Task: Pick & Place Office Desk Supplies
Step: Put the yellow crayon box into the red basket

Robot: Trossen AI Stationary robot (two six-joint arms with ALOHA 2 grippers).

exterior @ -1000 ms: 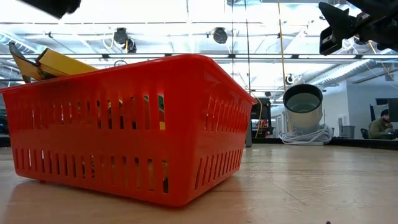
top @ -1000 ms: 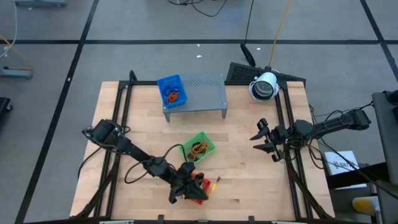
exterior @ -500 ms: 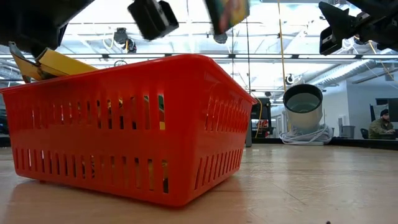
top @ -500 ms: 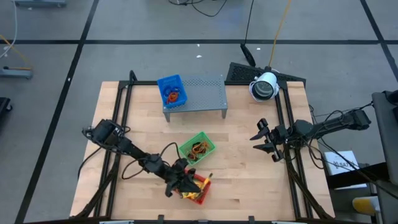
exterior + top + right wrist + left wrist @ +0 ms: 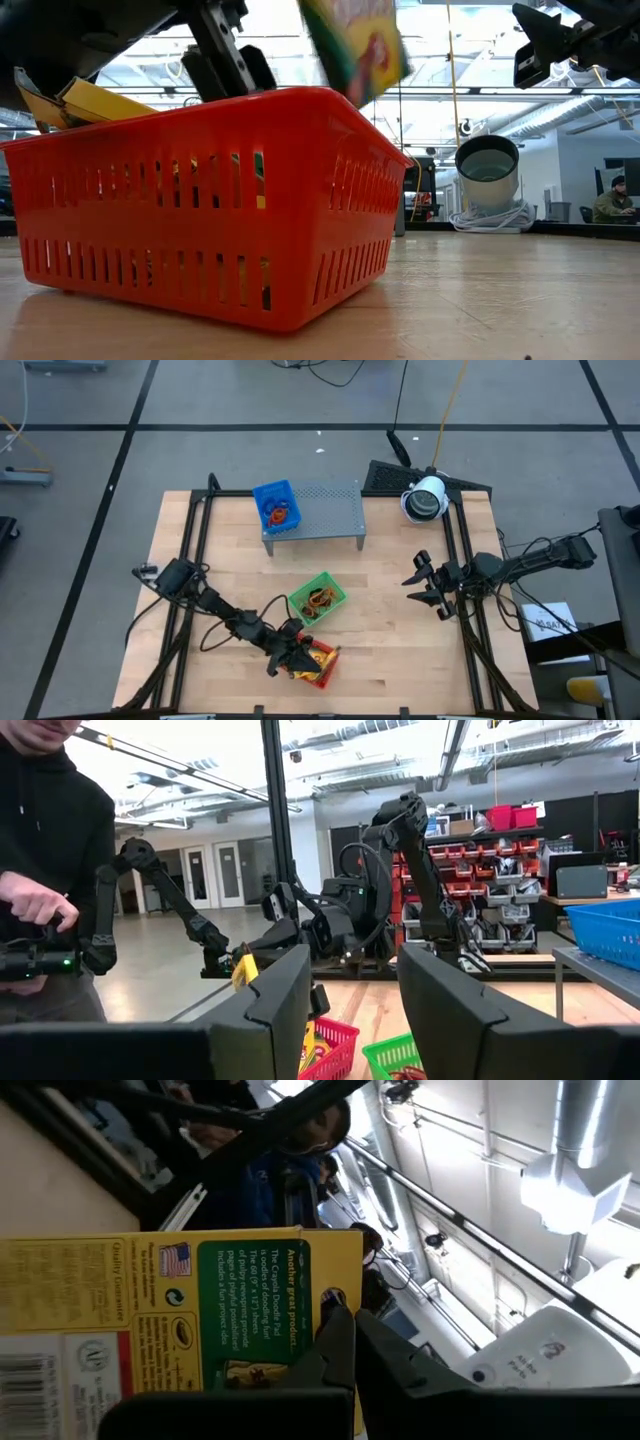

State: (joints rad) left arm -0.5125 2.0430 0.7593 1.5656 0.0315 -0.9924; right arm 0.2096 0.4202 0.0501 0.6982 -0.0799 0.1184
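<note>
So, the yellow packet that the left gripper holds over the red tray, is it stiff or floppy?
Probably stiff: the yellow packet keeps flat in the shut left gripper. It looks like light card, so it may tip when dropped into the red tray.

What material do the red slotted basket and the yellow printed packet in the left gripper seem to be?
The red slotted basket looks like moulded plastic: glossy, with even slots. The yellow printed packet, held in the left gripper, looks like thin printed cardboard, flat and matte, though this is not certain.
</note>
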